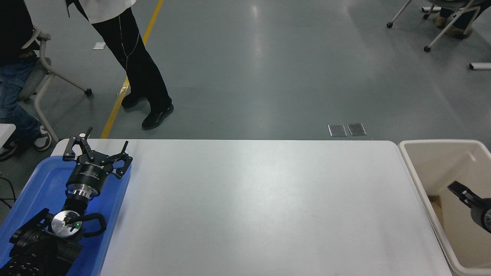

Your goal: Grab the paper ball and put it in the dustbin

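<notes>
The beige dustbin [416,180] stands against the table's right end. My right gripper [468,198] comes in from the right edge and hangs over the inside of the dustbin. Only one black finger [458,190] shows; it is splayed out to the upper left with nothing on it, so the gripper reads as open and empty. The paper ball is not in view. My left gripper [100,147] is parked open over the blue tray [42,180] at the lower left.
A white table [253,199] fills the middle. A small brown patch [435,205] shows low inside the dustbin. A person in black trousers [144,69] stands beyond the table's far left corner. Another sits on a chair [38,69] at the far left.
</notes>
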You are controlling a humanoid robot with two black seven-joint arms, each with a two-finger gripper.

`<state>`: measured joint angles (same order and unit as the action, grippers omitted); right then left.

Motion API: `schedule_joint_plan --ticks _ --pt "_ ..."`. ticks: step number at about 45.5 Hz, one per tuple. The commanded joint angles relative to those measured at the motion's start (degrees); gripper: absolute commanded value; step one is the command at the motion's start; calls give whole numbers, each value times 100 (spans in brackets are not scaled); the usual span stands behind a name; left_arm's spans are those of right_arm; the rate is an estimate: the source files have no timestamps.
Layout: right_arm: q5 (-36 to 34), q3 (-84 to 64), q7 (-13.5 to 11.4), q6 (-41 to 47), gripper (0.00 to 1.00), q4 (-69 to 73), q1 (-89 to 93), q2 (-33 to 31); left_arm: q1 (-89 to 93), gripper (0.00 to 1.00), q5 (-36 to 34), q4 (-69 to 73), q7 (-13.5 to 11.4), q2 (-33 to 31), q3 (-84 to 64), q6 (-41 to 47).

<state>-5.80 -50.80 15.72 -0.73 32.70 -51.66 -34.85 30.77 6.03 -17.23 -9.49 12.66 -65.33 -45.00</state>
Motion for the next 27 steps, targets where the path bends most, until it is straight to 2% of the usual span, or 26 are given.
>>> schedule_joint_plan --ticks 1,11,14,17,21,27 --pt "695 -1290 -25 90 100 2801 -2530 -269 8 99 -5 1 9 0 2 0" --pt "589 -2777 -34 143 100 4647 -4675 1575 8 99 -5 1 9 0 2 0" --pt "344 -2812 -69 537 100 5017 -5256 1981 8 99 -5 1 9 0 2 0" --pt "-278 -2786 -130 1318 100 5167 -5739 2306 8 99 -5 1 9 9 2 0" --pt "-1184 -2733 -489 2286 100 5264 -6302 2605 8 99 -5 1 9 0 2 0" --pt "-1695 -2698 -1544 2973 100 5571 -7049 2808 8 99 -5 1 9 0 2 0"
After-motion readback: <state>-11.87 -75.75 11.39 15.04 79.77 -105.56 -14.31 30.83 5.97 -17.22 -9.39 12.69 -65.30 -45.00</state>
